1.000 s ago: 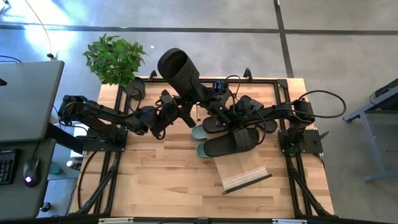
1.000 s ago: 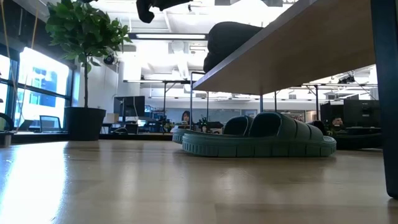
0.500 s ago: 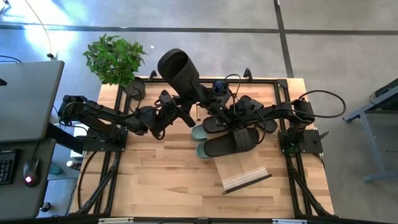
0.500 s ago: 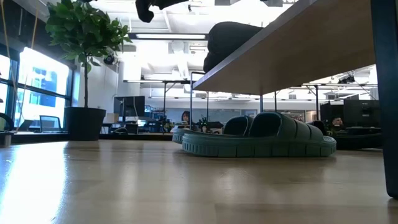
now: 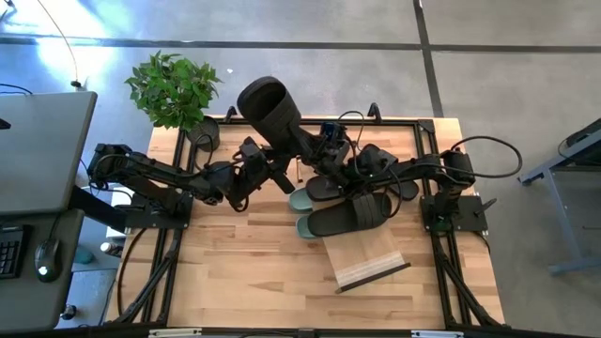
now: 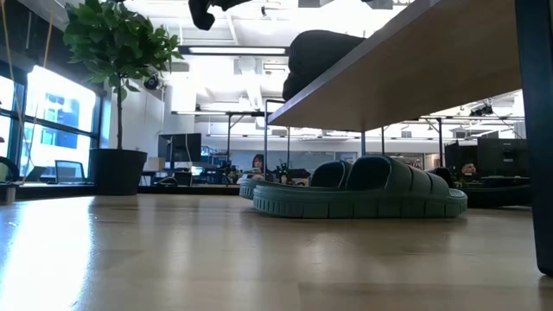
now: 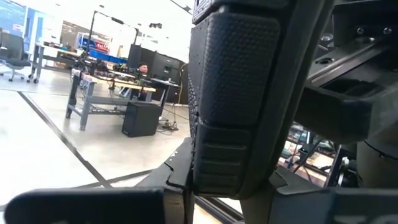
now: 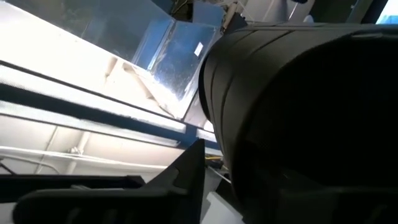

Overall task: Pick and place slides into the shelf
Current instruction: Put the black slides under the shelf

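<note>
Both arms' fingers (image 5: 282, 174) meet on a black slide (image 5: 270, 113) above the wood table (image 5: 235, 272).

Left arm and right arm both reach inward; left pincer (image 5: 272, 171) and right pincer (image 5: 315, 150) meet mid-desk, raised.

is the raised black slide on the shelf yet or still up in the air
In the air: the black slide is held up between both grippers, above the table's far side, off the shelf.
</note>
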Controlling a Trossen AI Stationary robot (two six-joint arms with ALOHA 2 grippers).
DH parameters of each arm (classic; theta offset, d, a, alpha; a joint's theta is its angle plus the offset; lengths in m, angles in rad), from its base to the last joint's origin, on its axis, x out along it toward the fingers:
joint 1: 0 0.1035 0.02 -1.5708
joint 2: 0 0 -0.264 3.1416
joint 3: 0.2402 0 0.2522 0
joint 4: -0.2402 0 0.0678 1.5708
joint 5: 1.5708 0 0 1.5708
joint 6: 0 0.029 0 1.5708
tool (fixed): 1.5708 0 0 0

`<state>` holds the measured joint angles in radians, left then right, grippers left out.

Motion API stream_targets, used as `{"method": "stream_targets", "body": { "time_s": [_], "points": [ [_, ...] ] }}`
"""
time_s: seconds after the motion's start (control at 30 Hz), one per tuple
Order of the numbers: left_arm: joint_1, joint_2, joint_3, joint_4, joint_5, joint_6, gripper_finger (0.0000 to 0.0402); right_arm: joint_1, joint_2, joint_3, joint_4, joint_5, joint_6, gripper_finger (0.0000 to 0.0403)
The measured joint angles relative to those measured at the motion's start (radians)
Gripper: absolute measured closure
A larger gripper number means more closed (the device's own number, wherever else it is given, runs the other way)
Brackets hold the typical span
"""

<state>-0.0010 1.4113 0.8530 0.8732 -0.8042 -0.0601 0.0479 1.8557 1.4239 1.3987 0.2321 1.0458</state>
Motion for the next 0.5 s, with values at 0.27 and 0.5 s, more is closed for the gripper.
{"method": "stream_targets", "body": {
  "time_s": [0.27,0.5],
  "points": [
    [0.0,0.0,0.0,0.0,0.003,0.0,0.0331,-0.003,0.0,0.0,-0.013,-0.043,-0.005,0.0283],
    [0.001,0.0,0.0,-0.012,-0.005,-0.001,0.0331,-0.024,-0.003,0.0,-0.049,-0.039,0.075,0.0273]
  ]
}}
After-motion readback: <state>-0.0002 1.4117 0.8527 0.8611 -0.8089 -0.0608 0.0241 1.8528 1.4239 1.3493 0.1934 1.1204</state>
